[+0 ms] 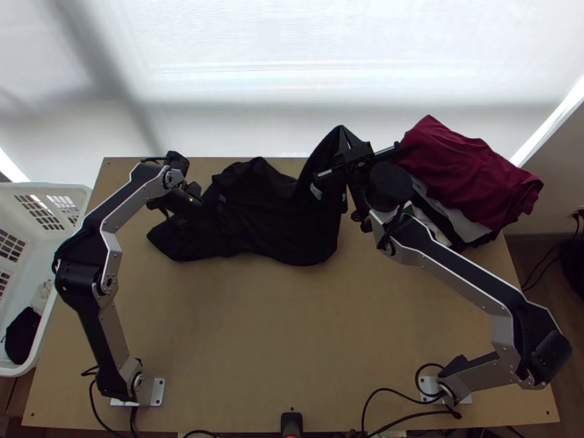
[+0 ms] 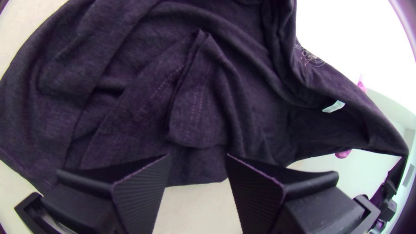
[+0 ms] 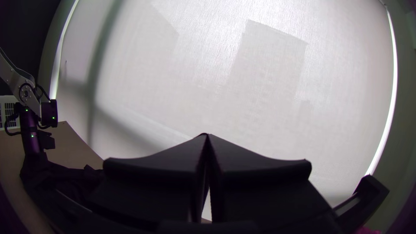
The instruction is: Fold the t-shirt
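Near edge of tabletop [image 1: 292, 343]: light wood, pale and bare at centre, arm bases at either side.

Left flank: one white laundry basket [image 1: 44, 187], slatted, with dark cloth [image 1: 23, 332] inside.

Far half, main item: one black t-shirt [image 1: 270, 226], rumpled, unfolded, long axis running left to right across the tabletop. Left part lies low; right end is drawn up into a peak. Fittings: small white label [image 2: 333, 106]; stitched flap [image 2: 199, 99], possibly a sleeve.

Left gripper [image 2: 197, 155]: fingers parted, nothing between them, poised over the shirt's left end. The stitched flap lies just ahead of its fingertips; this is the nearer arm for that end, and the coming move likely turns on a short drop onto it.

Right gripper [image 3: 207, 135]: clenched, tips together, holding the raised right end of the shirt. The two grippers thus stand at opposite ends of the long axis; a grasp at left would probably allow the shirt to be drawn straight between them. Risk: pinching several layers at once.

Beyond, at right: one stack of cloth [image 1: 467, 175], maroon uppermost, white and black beneath.

Farthest: pale window blind [image 1: 292, 66].
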